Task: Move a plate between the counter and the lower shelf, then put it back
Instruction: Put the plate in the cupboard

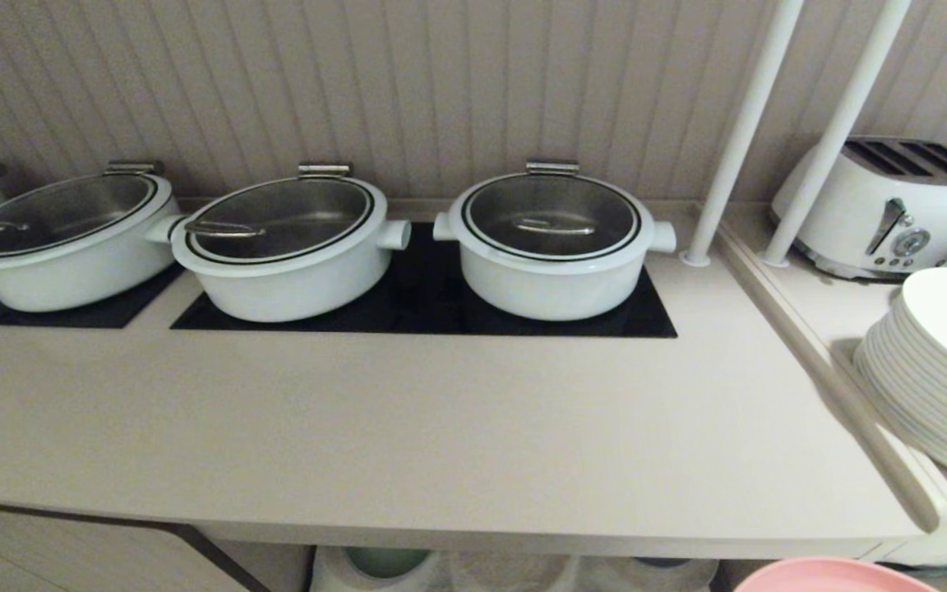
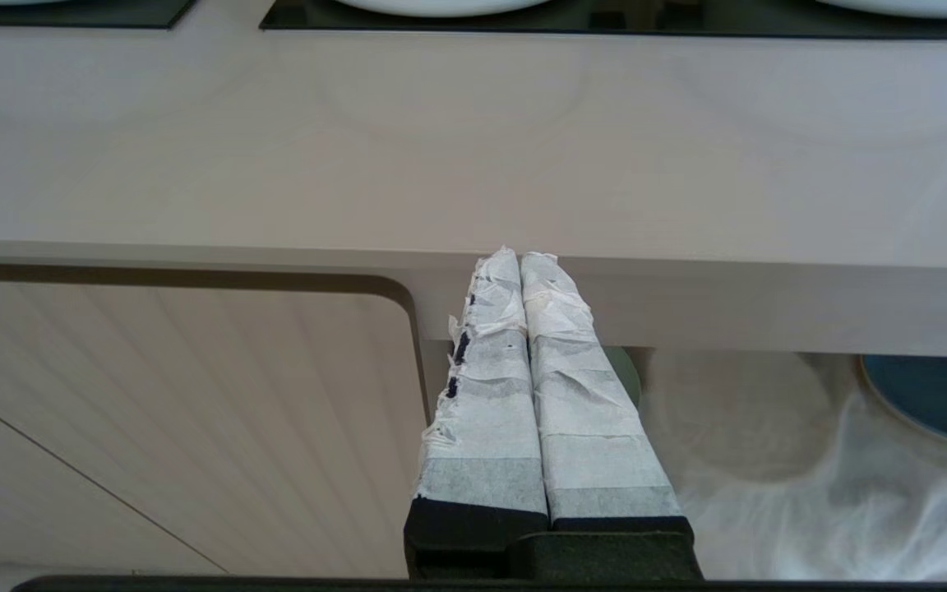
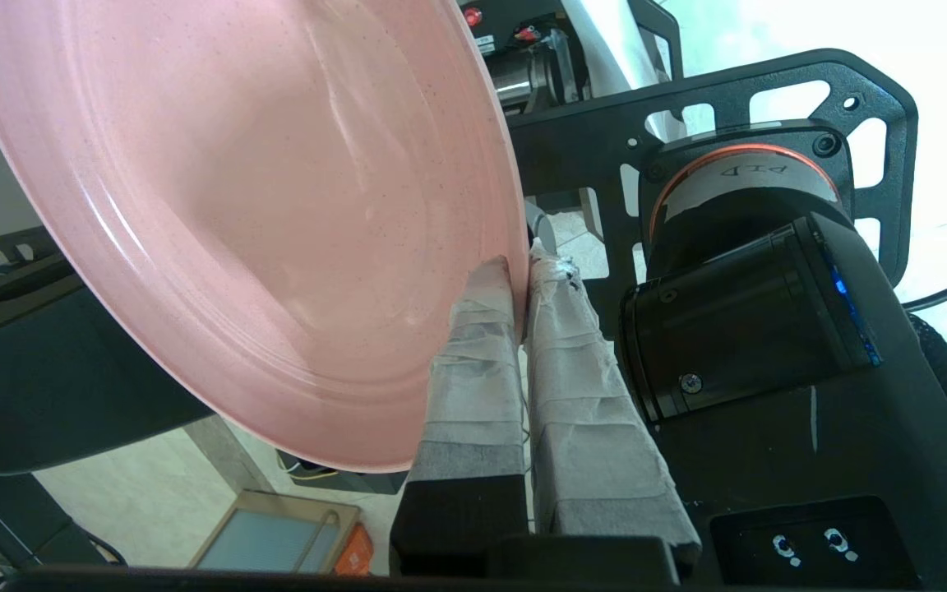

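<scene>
Plainly, the counter (image 1: pixel 441 427), a broad smooth beige slab with a thick front edge, could have caught the plate (image 3: pixel 260 222) on the way up. That plate, glossy speckled salmon, round and shallow, hung below the counter's front, pinched at its thin rim by the right gripper (image 3: pixel 523 271); such a narrow hold might slip. The left gripper (image 2: pixel 520 263), tape-wrapped, sat closed and empty by the edge.

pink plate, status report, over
Right gripper shut on the plate rim, below counter edge. Left gripper shut, empty. Counter in front of the pots bare.
</scene>
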